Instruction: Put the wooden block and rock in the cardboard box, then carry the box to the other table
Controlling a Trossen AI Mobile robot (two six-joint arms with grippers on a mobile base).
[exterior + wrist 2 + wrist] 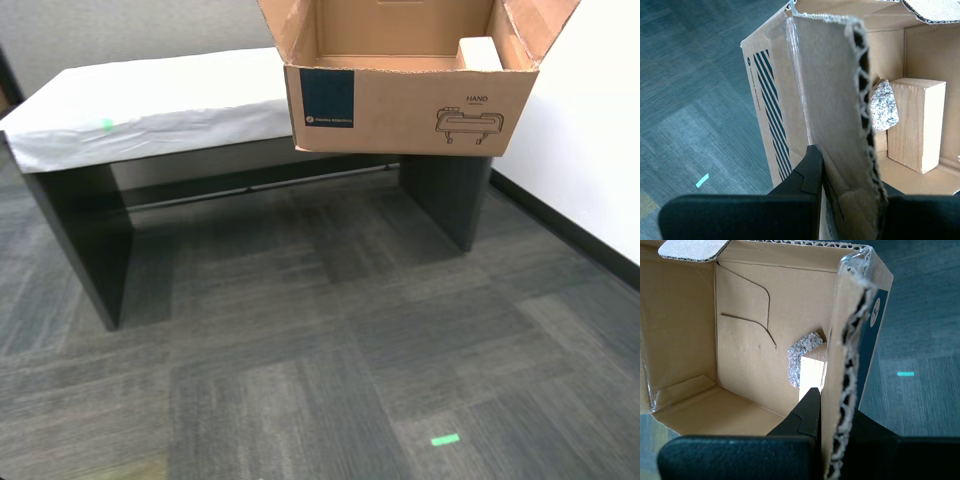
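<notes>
My first gripper shows in its wrist view as matte black plastic: a broad, flat, round-edged body across the base, with an angular, stepped, wedge-shaped finger rising to a blunt tip. My second gripper looks alike, its black finger faceted and smooth, without visible markings, screws or cables.

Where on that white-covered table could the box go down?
The white-sheeted table looks bare from its end at the exterior view's left, past the green tape mark, to the cardboard box. The box hides the table's other end, so I cannot judge there.
</notes>
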